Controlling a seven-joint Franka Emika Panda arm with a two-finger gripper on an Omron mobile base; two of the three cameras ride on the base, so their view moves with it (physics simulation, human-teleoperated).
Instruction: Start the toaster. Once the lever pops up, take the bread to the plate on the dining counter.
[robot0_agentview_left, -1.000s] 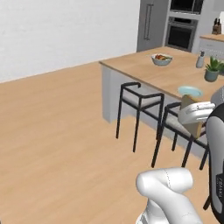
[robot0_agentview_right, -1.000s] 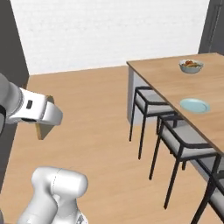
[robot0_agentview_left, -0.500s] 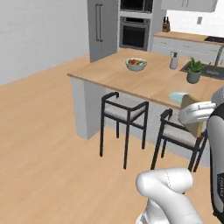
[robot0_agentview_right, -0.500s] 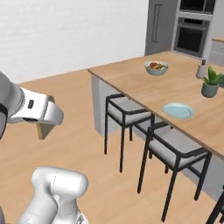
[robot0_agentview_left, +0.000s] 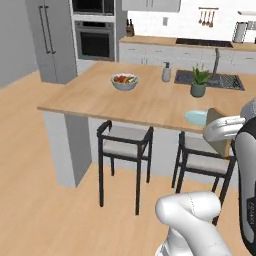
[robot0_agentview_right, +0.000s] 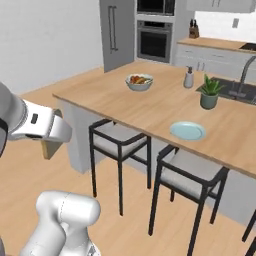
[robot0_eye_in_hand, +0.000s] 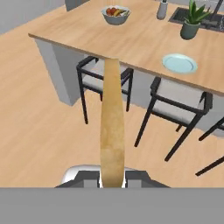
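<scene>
A rendered kitchen with a pale wood floor fills the frames, and the dining counter (robot0_agentview_right: 150, 107) runs across the middle of both base views as a light-wood island on grey cabinets, with its dark sink (robot0_agentview_left: 220, 80) at the upper right of the left base view. Behind it stand a grey fridge (robot0_agentview_left: 52, 37) and a built-in oven (robot0_agentview_left: 93, 41) along the back wall.

The gripper (robot0_eye_in_hand: 112, 177) sits at the bottom centre of the hand view, closed on the bread (robot0_eye_in_hand: 112, 131), which rises edge-on from between the fingertips as a tall tan strip. I judge this to be the carry stage: the slice is held upright and tucked close to the arm, probably so it rides steadily while the base approaches the counter. In the left base view the bread shows at the right edge, beside the white wrist.

The plate (robot0_agentview_right: 187, 131) lies flat near the counter's front edge, right of centre in the right base view, above a stool, well apart from the bread. Its near-edge spot should suit a reach from this side.

By count: one plate, one fruit bowl (robot0_agentview_right: 139, 81), one potted plant (robot0_agentview_right: 210, 92), one soap bottle (robot0_agentview_right: 189, 78), and two full stools (robot0_agentview_left: 125, 150) below the counter.
</scene>
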